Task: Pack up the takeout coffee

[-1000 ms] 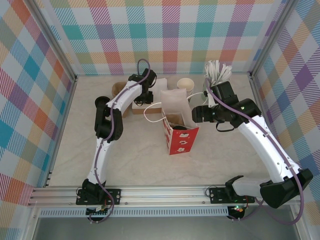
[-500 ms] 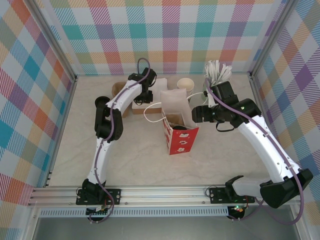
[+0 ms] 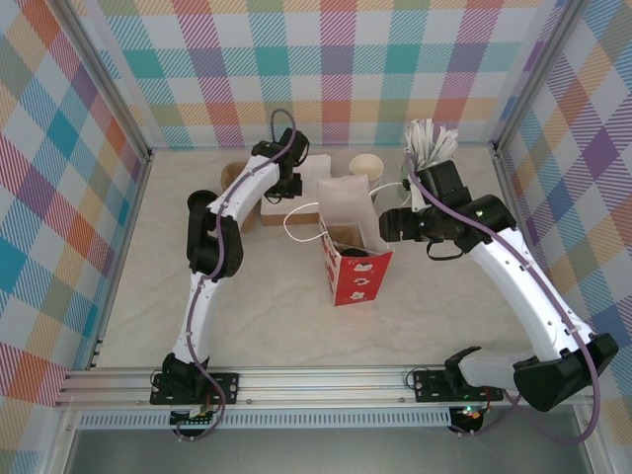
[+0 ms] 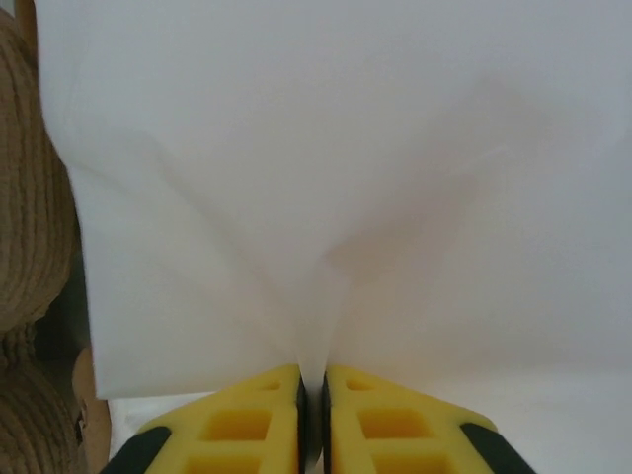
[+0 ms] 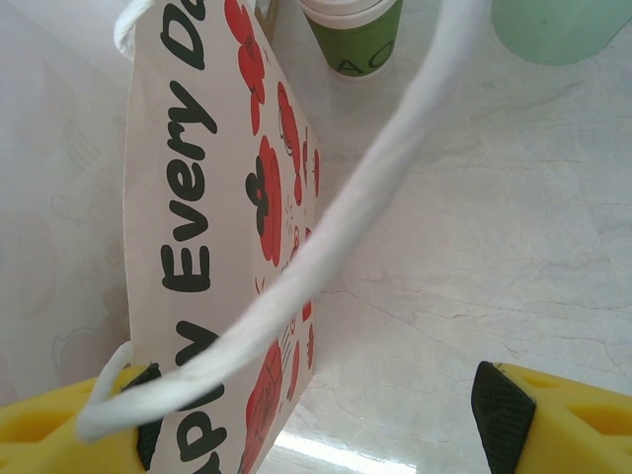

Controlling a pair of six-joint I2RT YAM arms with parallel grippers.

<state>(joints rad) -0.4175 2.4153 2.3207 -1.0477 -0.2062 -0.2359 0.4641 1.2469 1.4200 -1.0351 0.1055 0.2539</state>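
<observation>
Left gripper (image 4: 313, 395) pinches white sheet (image 4: 346, 197); right gripper (image 5: 296, 420) gapes, handle (image 5: 375, 188) against one finger. Takeout coffee (image 5: 357, 39): inside the red-and-white bag. Retract your right arm and the handle may topple the bag (image 5: 197, 247).

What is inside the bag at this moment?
Through the open mouth of the bag, a brownish inner wall shows; the dark top of the takeout coffee is visible there. The walls hide its bottom. Another cup stands on the table behind it.
</observation>
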